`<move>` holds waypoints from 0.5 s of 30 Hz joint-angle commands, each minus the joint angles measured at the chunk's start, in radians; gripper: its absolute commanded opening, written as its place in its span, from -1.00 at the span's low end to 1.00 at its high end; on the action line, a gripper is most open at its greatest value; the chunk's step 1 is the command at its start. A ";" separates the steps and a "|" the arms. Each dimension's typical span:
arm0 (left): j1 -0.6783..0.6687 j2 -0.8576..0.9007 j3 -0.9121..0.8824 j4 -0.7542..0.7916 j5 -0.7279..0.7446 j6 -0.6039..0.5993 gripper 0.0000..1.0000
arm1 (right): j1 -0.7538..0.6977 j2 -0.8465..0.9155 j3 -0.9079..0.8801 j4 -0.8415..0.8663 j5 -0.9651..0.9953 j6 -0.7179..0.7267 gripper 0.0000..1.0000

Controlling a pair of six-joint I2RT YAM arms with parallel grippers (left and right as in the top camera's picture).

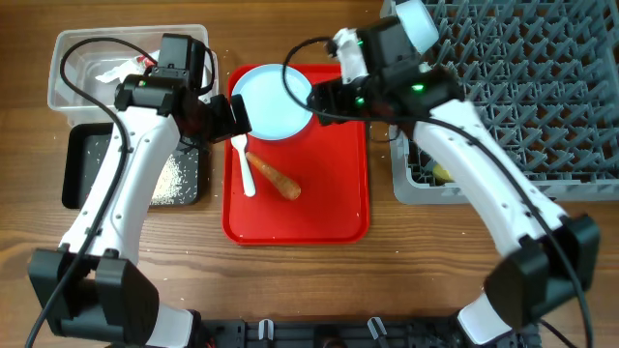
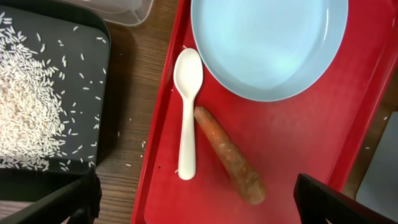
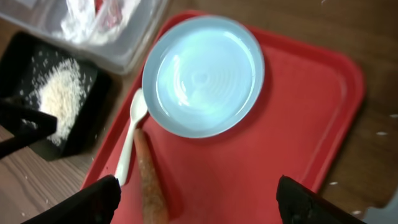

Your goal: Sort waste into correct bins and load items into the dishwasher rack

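A smooth round pale-blue plate [image 1: 274,100] lies at the top of the glossy red tray [image 1: 329,193], centre frame, with a white plastic spoon [image 1: 243,164] and a tapered carrot [image 1: 273,175] below it. Loose rice [image 2: 28,106] speckles the black tray [image 1: 82,169] at left. The left gripper [image 2: 196,199] and the right gripper [image 3: 199,199] hover spread wide, both empty.

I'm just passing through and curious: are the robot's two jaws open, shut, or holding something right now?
Left gripper: jaws wide open, holding nothing.
Right gripper: jaws wide open, holding nothing.
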 commanded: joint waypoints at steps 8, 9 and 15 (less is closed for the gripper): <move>-0.116 0.040 -0.040 -0.005 0.058 -0.008 0.81 | -0.086 0.051 -0.013 0.030 -0.003 0.111 0.68; -0.142 0.044 -0.056 0.002 0.058 -0.039 0.80 | -0.113 0.049 -0.013 0.027 -0.014 0.126 0.67; -0.255 0.085 -0.132 0.056 0.058 -0.177 0.71 | -0.203 0.048 -0.013 -0.015 -0.047 0.124 0.68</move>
